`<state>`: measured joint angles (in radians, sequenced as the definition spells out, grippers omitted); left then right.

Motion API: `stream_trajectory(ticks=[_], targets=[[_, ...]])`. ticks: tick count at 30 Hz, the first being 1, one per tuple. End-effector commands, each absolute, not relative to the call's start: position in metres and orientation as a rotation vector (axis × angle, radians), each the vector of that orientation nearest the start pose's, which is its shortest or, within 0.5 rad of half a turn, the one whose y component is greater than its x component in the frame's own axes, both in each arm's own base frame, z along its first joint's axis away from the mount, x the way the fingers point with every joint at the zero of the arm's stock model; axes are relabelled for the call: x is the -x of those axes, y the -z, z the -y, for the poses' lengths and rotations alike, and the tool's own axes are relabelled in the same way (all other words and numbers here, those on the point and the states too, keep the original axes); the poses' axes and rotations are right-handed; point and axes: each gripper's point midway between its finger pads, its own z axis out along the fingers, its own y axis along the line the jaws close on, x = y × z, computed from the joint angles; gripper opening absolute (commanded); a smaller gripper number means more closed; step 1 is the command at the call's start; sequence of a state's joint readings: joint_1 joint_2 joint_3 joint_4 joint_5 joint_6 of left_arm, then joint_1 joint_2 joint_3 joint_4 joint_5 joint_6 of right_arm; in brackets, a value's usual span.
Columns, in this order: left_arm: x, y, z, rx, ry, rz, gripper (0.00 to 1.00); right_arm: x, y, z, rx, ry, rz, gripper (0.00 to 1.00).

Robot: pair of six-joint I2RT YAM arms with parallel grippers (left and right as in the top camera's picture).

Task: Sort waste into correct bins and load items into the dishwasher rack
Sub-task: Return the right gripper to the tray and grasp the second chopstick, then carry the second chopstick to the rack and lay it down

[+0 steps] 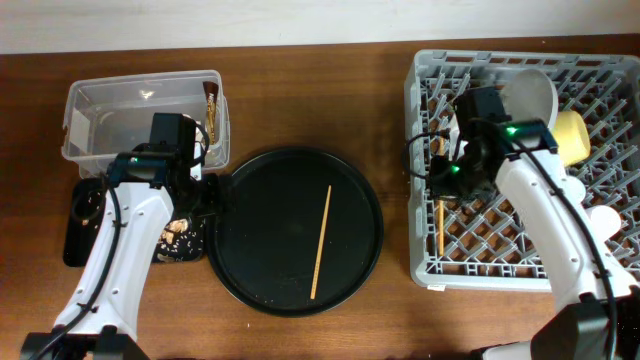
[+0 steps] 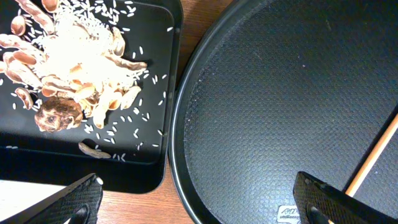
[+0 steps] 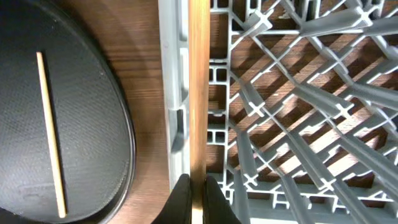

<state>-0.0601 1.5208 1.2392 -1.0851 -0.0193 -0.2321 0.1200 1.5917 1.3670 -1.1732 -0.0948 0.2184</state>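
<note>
My right gripper (image 1: pixel 443 182) (image 3: pixel 198 194) is shut on a wooden chopstick (image 3: pixel 199 93) and holds it over the left edge of the grey dishwasher rack (image 1: pixel 600 70) (image 3: pixel 298 112). The stick's end shows inside the rack (image 1: pixel 440 228). A second chopstick (image 1: pixel 320 240) (image 3: pixel 50 130) (image 2: pixel 373 155) lies on the round black tray. The pale plate (image 1: pixel 530 92) and yellow bowl (image 1: pixel 572 136) stand in the rack. My left gripper (image 1: pixel 197 192) (image 2: pixel 199 205) is open and empty above the gap between the shallow black tray (image 1: pixel 85 235) (image 2: pixel 143 155), which holds food scraps (image 1: pixel 175 235) (image 2: pixel 74 68), and the round tray. The brown wrapper (image 1: pixel 212 110) lies in the clear tub (image 1: pixel 110 95).
The large round black tray (image 1: pixel 260 200) (image 2: pixel 280 93) (image 3: pixel 93 81) sits between the bins and the rack. A pale rounded object (image 1: pixel 606 220) sits at the rack's right edge. Rice grains are scattered in the shallow tray. Bare wooden table lies in front.
</note>
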Motion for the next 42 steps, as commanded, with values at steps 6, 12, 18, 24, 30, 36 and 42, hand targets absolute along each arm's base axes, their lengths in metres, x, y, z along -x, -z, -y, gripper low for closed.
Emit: stream_trajectory(ticks=[6, 12, 18, 24, 30, 36, 42], targets=[[-0.309, -0.126, 0.014, 0.264, 0.012, -2.927, 0.98, -0.318, -0.109, -0.049, -0.056, -0.122, -3.050, 0.24], [-0.310, -0.126, 0.014, 0.264, 0.011, -2.926, 0.98, -0.336, -0.167, -0.077, -0.044, -0.288, -2.889, 0.34], [-0.310, -0.126, 0.014, 0.263, 0.011, -2.925, 0.98, -0.327, -0.158, -0.176, 0.147, -0.442, -2.884, 0.47], [-0.310, -0.126, 0.014, 0.263, 0.011, -2.925, 0.98, -0.296, -0.076, -0.259, 0.196, -0.381, -3.077, 0.48], [-0.310, -0.126, 0.014, 0.263, 0.011, -2.925, 0.98, -0.274, -0.005, -0.266, 0.063, -0.103, -3.208, 0.45], [-0.310, -0.126, 0.014, 0.263, 0.011, -2.925, 0.98, -0.268, 0.012, -0.256, 0.012, 0.007, -3.240, 0.15], [-0.310, -0.126, 0.014, 0.264, 0.011, -2.926, 0.98, -0.271, 0.001, -0.254, 0.014, -0.004, -3.228, 0.04]])
